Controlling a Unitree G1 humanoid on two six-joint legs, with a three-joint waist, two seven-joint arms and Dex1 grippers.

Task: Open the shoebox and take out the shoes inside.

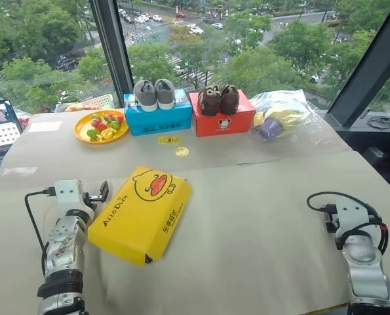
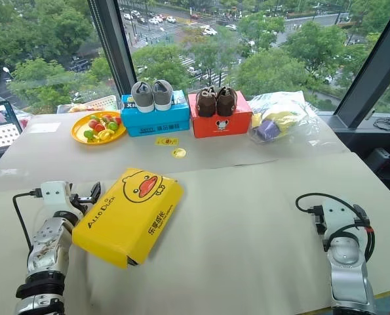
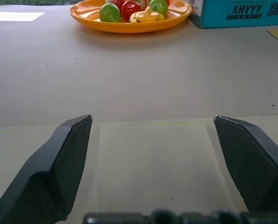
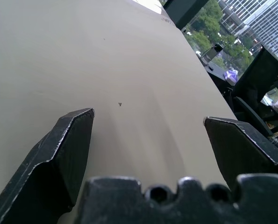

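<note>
The shoebox (image 1: pixel 141 213) lies shut on the near left of the worktop (image 1: pixel 260 223), skewed, lid up. The left pincer (image 1: pixel 103 191) sits just beside its left edge, spread and empty; the right pincer (image 4: pixel 148 122), also spread, is well apart. Best to steady the base with one pincer while the other lifts the lid's edge.

You get bright, even daylight from the windows (image 1: pixel 201 39) across the top of the head views; no harsh glare. Shadows are soft: a thin dark one under the shoebox (image 1: pixel 141 211) lower edge, centre-left. Head views sharp w/ slight bending at edges. Wrist views: black fingers (image 3: pixel 59 168) at bottom look soft.
</note>
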